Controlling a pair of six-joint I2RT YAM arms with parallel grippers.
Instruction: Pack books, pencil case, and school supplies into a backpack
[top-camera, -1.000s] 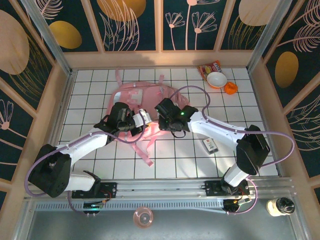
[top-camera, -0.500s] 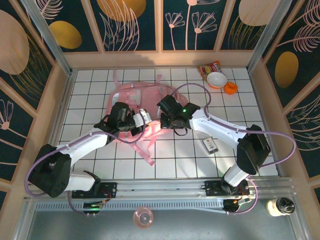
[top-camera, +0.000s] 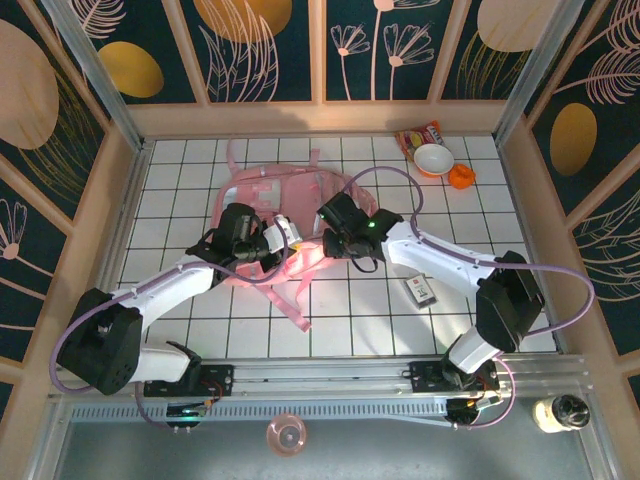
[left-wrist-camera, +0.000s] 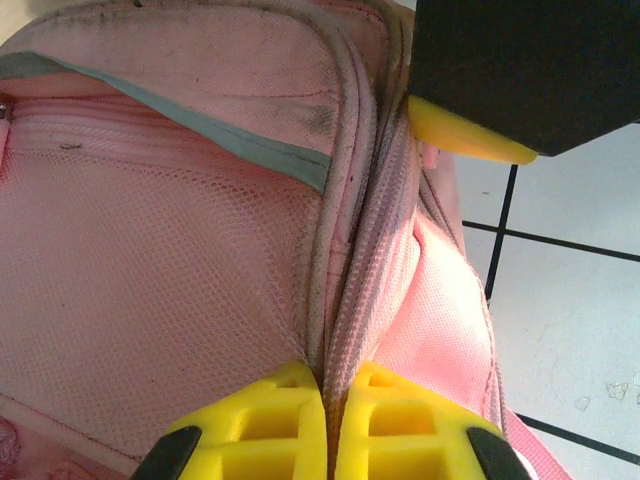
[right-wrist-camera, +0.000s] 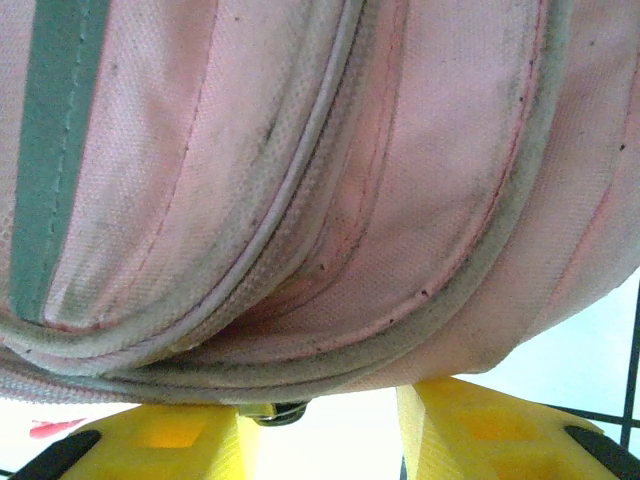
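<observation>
Here, a large soft pink fabric backpack (top-camera: 268, 190) lies flat on the white tiled worktop (top-camera: 350, 325), its pink straps (top-camera: 292, 305) trailing off its near side. Both arms reach in to the backpack's near edge.

The left hand (left-wrist-camera: 332, 425) has its yellow fingers (left-wrist-camera: 285, 415) pressed together on a piped seam of the backpack, with a thin fold of pink fabric pinched between them. This is next to a mesh pocket panel with a grey-green trim band.

The right hand (right-wrist-camera: 320, 440) sits just beside the left one at the same edge. In the left wrist view its black body and one yellow fingertip lie right against the seam. Its own yellow fingers (right-wrist-camera: 160, 445) stand apart beneath the backpack's rounded, piped edge and grip nothing. In the gap between them hangs a small metal piece (right-wrist-camera: 275, 410), perhaps a zip puller, though it is too blurred to be sure.

To the right of the backpack, nearer the arm bases, a small dark rectangular item with a white label (top-camera: 420, 290) lies on the worktop, apart from the backpack. Further right of the backpack, toward the back wall, a white bowl (top-camera: 433, 158) touches a red-orange snack packet (top-camera: 418, 133). A small orange object (top-camera: 461, 177) lies just beside the bowl.
</observation>
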